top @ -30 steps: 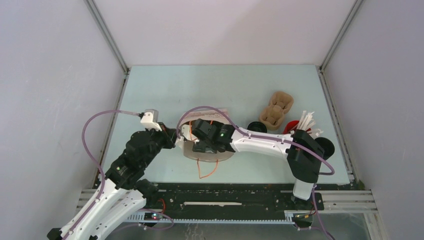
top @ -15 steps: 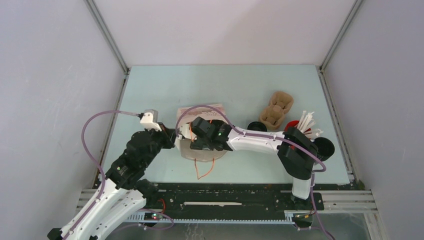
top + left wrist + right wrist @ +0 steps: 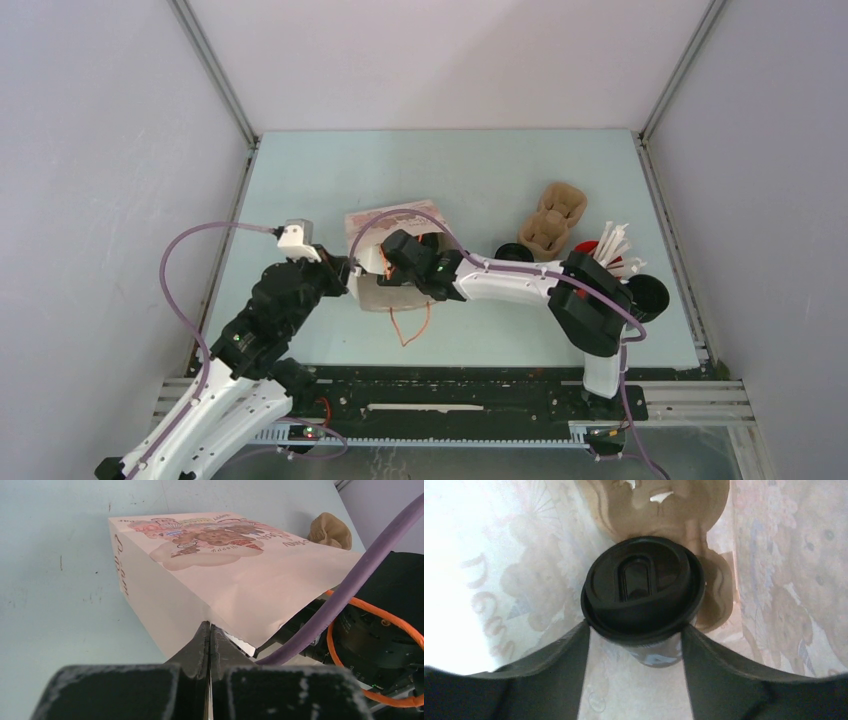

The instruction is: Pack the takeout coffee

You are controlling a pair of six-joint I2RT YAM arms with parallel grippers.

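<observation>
Right wrist: bag (image 3: 774, 580) seemingly hems takeout coffee (image 3: 641, 587) closely.

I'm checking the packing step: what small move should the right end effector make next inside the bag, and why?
Probably close gently on the black cup. The right end effector straddles it just under its rim, deep inside the paper bag, but firm contact is unclear. The shut left end effector pinches the bag's edge, so the bag looks steadied for that.
</observation>
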